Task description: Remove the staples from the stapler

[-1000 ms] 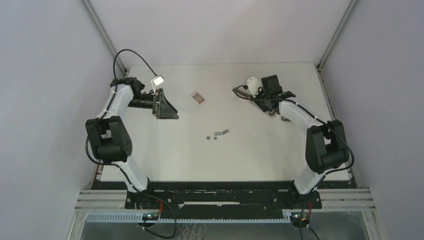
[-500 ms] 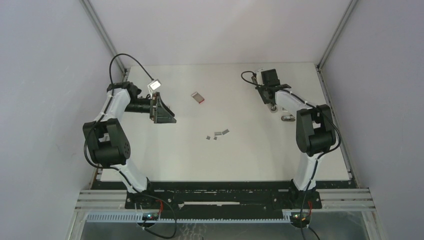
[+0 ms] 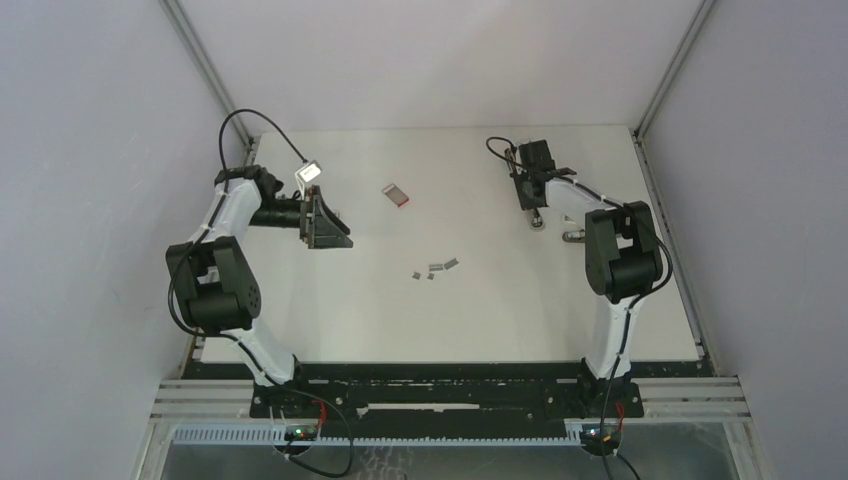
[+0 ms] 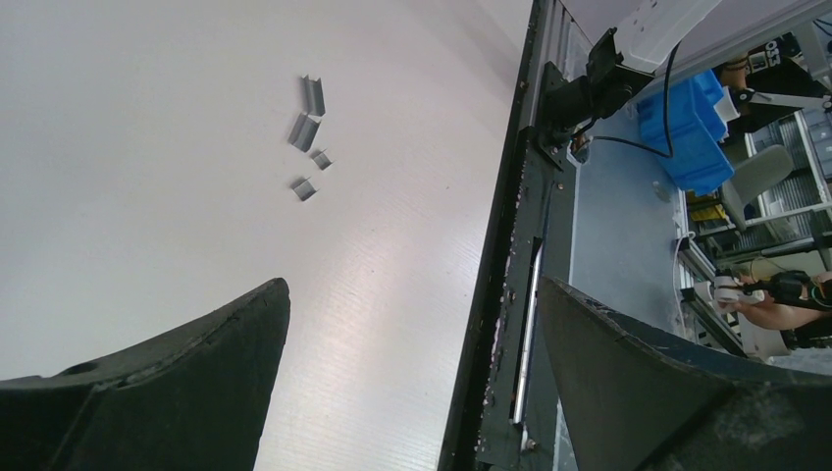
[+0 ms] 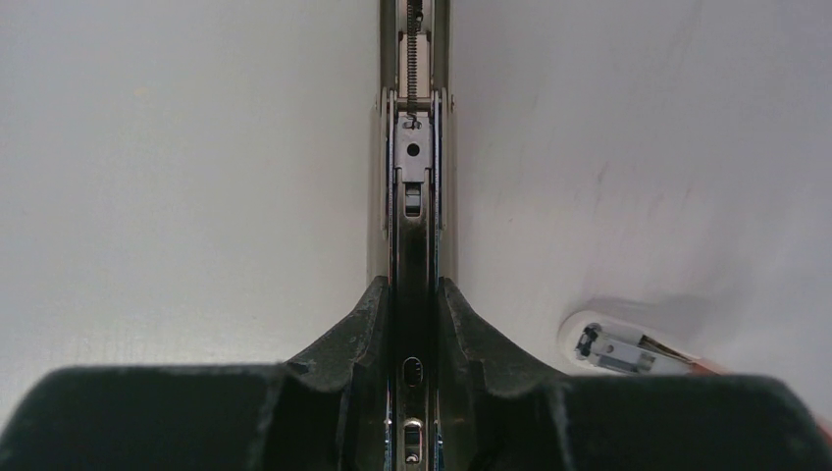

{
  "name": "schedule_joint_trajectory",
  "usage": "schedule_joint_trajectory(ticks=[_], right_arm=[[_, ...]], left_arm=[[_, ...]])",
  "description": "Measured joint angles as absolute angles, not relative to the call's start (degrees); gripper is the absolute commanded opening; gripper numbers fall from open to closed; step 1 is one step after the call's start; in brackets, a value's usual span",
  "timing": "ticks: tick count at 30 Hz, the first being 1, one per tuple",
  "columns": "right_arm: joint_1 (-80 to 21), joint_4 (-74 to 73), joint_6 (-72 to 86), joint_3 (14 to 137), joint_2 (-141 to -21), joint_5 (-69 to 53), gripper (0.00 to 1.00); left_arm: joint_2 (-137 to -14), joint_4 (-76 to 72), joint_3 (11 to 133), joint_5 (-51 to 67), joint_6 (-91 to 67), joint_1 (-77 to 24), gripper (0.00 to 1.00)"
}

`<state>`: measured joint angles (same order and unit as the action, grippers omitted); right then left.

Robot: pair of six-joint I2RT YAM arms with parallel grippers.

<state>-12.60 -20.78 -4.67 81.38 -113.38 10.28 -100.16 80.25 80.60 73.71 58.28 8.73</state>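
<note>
The stapler's metal magazine rail point(image 5: 413, 167) runs straight out between my right gripper's point(image 5: 414, 294) fingers, which are shut on it. From above, this gripper point(image 3: 534, 196) is at the back right of the table, and the stapler's end point(image 3: 541, 221) pokes out beyond it. The staples point(image 3: 437, 268), several short grey strips, lie loose mid-table; the left wrist view shows them point(image 4: 308, 126) far ahead of my left gripper point(image 4: 412, 324). That gripper point(image 3: 326, 226) hangs open and empty at the left, apart from the staples.
A small red-and-white box point(image 3: 397, 195) lies at the back centre. A second stapler with a pale rounded end rests on the table beside the right gripper. The table's near edge and frame point(image 4: 510, 294) run past the left gripper.
The right arm folded in and its wrist turned, bringing the stapler in line with the gripper; the stapler's white top no longer shows from above. The left gripper drew slightly left.
</note>
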Motion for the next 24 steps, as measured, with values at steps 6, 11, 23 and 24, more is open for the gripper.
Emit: schedule_joint_trajectory(ticks=[6,11,23,24], right_arm=[[-12.10,-21.87,-2.44,81.65,-115.22,8.43,0.06],[-11.62,-22.96,-1.87,82.52,-115.42,7.11,0.10],[-11.22,-24.71,-1.48,83.09,-115.63,4.38,0.37],[-11.25,-24.75,-1.45,83.09,-115.63,4.19,0.39]], left_arm=[[-100.16,80.25,80.42,73.76,58.70,8.82,1.00],[-100.16,80.27,80.40,73.76,58.70,8.82,1.00],[-100.16,80.25,80.40,73.76,58.74,9.04,1.00],[-100.16,80.25,80.40,73.76,58.76,9.06,1.00]])
